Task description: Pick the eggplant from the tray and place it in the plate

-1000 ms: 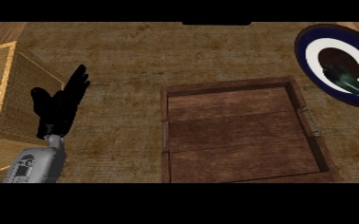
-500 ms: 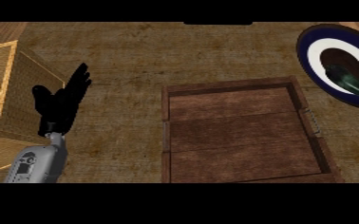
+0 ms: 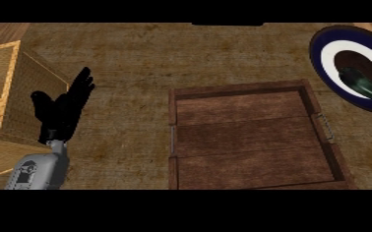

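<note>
A dark eggplant [image 3: 355, 74] lies on the plate [image 3: 328, 61], which has a dark blue rim and a white ring and is cut by the view's right edge. The wooden tray [image 3: 247, 137] sits at lower centre-right with nothing in it. My left hand [image 3: 64, 109] rests open at the left, fingers straight and pointing up, well apart from the tray. My right hand shows nowhere in the view.
A light wooden edge and panel [image 3: 15, 93] run along the far left beside my left hand. The tray has a metal handle [image 3: 327, 128] on its right wall. Brown counter top [image 3: 181, 54] spreads behind the tray.
My left forearm has drifted slightly; the hand stays open in the same place. Tray, plate and eggplant have not moved.
</note>
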